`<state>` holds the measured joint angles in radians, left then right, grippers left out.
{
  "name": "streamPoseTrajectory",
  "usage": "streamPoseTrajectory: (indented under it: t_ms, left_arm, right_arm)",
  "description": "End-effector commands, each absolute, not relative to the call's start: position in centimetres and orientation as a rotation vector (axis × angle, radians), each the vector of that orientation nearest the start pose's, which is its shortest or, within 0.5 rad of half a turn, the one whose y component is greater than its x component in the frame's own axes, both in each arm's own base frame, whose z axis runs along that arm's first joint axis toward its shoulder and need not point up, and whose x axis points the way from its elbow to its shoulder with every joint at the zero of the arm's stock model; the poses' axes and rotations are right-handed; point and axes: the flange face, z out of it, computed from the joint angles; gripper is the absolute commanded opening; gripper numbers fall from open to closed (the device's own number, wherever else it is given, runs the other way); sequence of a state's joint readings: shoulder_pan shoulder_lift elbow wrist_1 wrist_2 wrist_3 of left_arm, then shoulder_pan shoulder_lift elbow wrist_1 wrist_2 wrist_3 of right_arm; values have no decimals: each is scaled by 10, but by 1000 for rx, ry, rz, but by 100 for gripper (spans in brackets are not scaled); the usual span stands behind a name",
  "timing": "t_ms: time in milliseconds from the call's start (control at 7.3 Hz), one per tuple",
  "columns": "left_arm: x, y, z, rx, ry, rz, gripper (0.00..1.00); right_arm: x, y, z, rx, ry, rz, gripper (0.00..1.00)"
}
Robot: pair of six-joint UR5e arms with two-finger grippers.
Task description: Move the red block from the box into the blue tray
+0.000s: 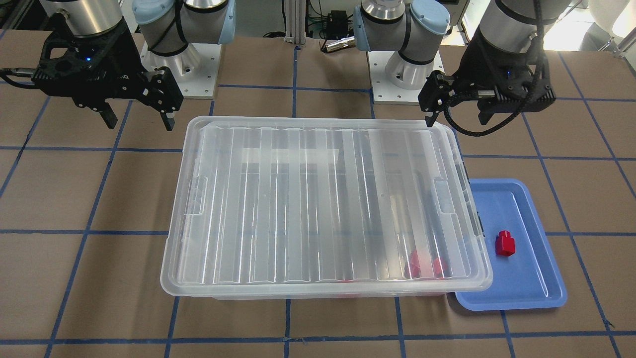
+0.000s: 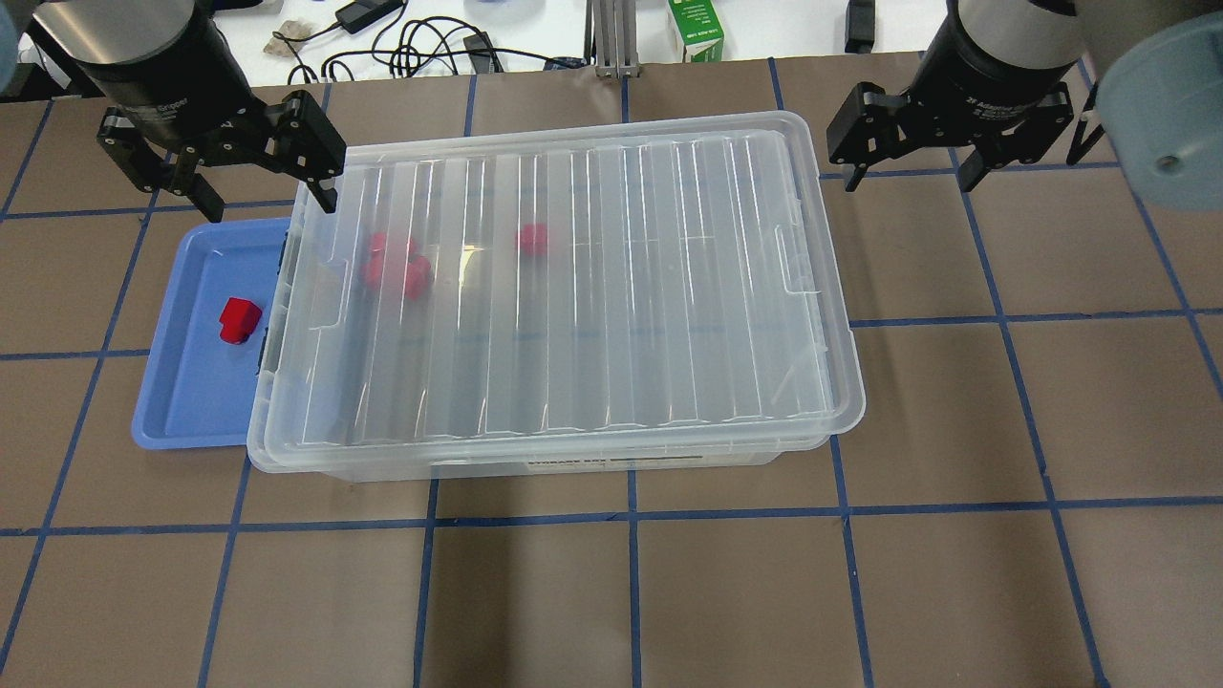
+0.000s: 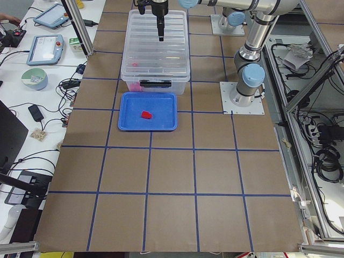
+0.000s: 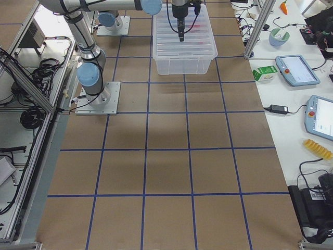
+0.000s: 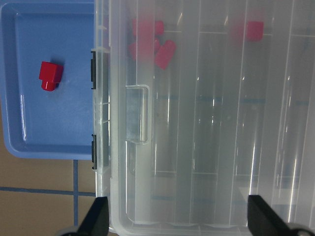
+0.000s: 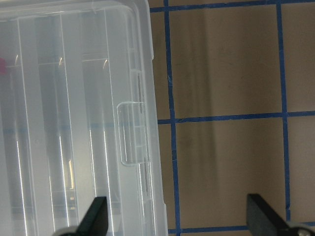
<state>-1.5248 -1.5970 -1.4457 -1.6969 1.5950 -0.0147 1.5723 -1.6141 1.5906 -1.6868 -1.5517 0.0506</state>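
One label strip [image 2: 621,464] on the box [image 2: 573,315] wall (print too blurred to read).

Box [image 2: 573,465] mid-tabletop [image 2: 955,430], lid [image 2: 592,287] on. Left claw [image 2: 268,196] over the box's end corner. Below it and to its outer side: tray [image 2: 191,382], tucked against the box, block [image 2: 239,319] in it. Spare blocks [image 2: 396,268] in the box at that end. Right claw [image 2: 908,177] off the opposite end.
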Motion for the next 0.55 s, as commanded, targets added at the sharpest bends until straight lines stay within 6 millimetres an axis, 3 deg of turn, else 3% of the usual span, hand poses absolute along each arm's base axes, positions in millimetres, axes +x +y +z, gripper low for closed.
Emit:
streamPoseTrajectory:
  t_ms: [0, 411]
  left_arm:
    - [-108, -507, 520, -95, 3120, 55, 100]
    - [-108, -505, 520, -95, 3119, 53, 100]
  right_arm:
    - [136, -486, 511, 74, 3110, -217, 100]
    - [137, -486, 510, 74, 3104, -206, 100]
